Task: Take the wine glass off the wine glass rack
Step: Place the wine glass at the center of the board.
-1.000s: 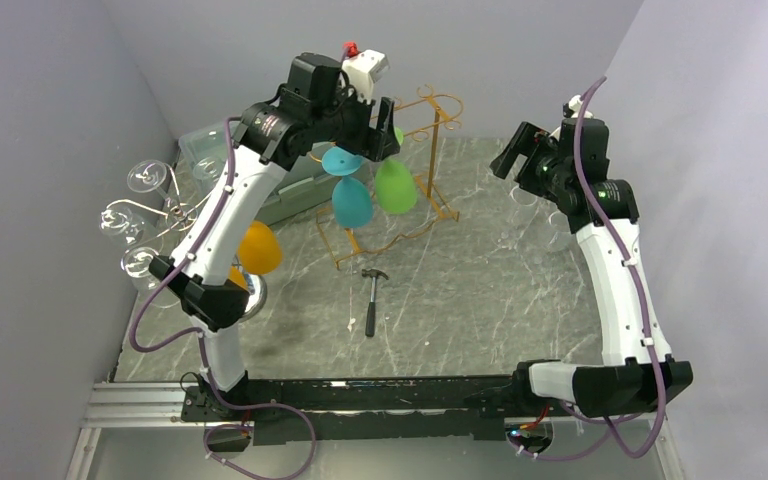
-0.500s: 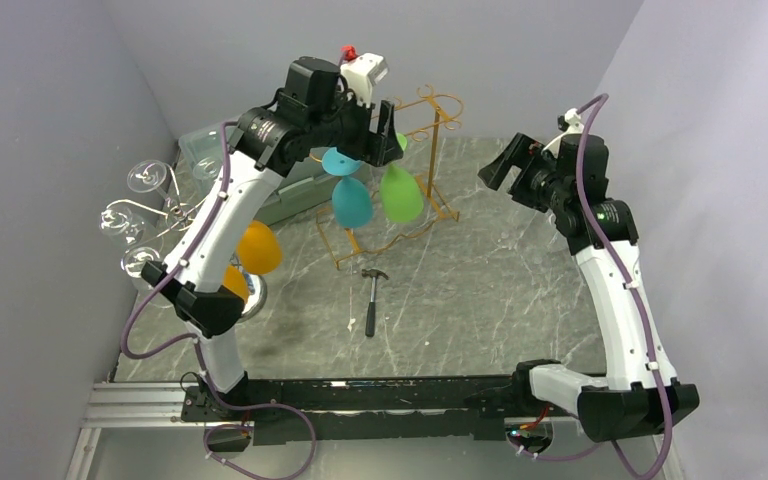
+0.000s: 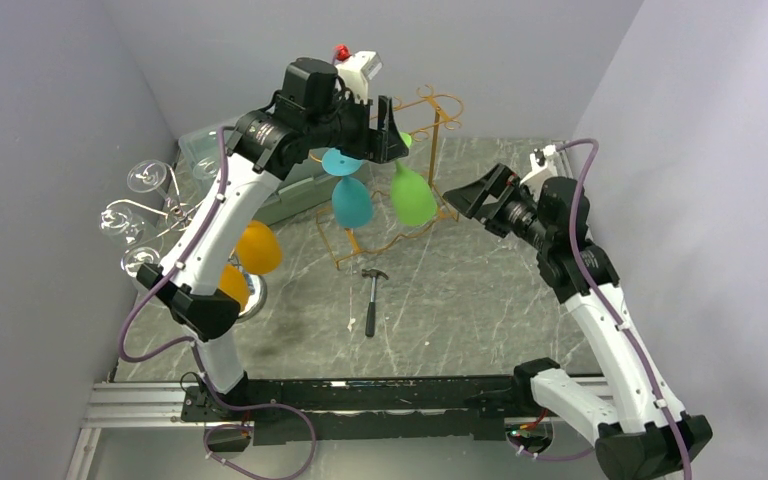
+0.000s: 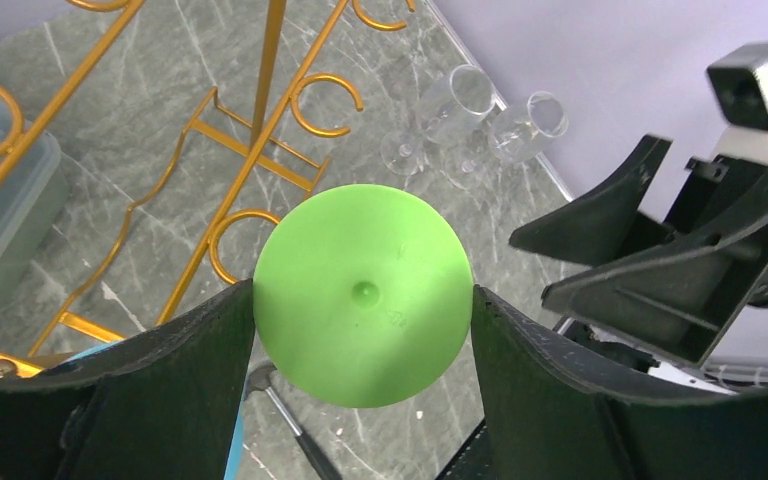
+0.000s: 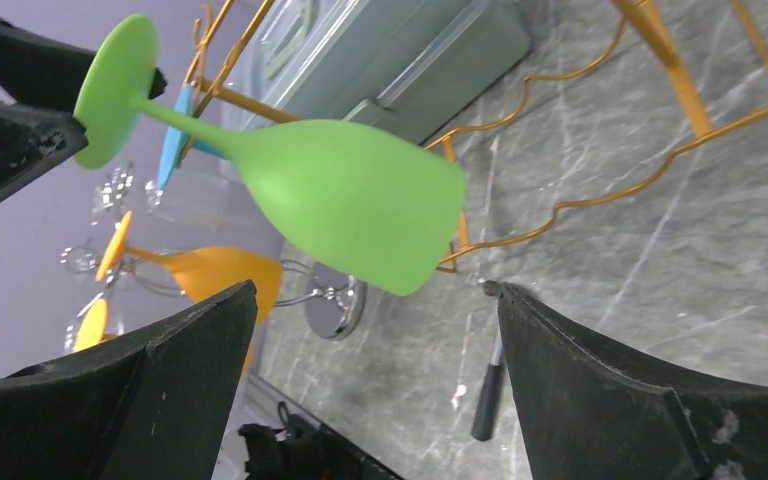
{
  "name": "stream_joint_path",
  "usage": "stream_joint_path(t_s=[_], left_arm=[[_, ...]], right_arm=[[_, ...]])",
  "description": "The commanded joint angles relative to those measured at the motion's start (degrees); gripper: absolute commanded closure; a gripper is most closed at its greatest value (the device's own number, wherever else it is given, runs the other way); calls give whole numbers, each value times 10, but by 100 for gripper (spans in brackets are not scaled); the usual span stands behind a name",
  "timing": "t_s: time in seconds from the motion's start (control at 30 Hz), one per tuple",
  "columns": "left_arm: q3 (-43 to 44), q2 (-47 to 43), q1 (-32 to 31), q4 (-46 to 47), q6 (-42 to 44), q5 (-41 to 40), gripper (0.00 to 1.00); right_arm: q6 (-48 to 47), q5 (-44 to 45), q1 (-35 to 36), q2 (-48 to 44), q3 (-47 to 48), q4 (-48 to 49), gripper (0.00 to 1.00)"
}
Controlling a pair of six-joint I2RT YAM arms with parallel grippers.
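Observation:
The green wine glass hangs tilted, bowl toward the right, in front of the gold wire wine glass rack. My left gripper is shut on its round foot, one finger on each side of the rim. In the left wrist view no rack wire crosses the foot. My right gripper is open just right of the bowl. The bowl lies above the gap between its fingers and touches neither.
A blue glass hangs on the gold rack. Orange glasses and clear glasses hang on a chrome stand at left. A hammer lies mid-table. A grey bin stands behind; clear glasses lie at back right.
My right arm has swung down and left, bringing its open gripper up to the green bowl. The left gripper has tilted the glass, its bowl moving right.

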Motion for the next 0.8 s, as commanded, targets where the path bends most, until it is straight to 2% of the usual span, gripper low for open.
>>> stream_joint_path(t_s=[0.0,0.3,0.77], left_arm=[[-15,-42,-3,53,-52,21,48],[-74,-72,-3,118,-135,26,49],[-150,-105,3,213,-239,59,49]], right_arm=[[78,-5,17,-44,-54,113,6],[158,5,25,-110,-145,210,5],[227,-3,27,-133,-206,363,8]])
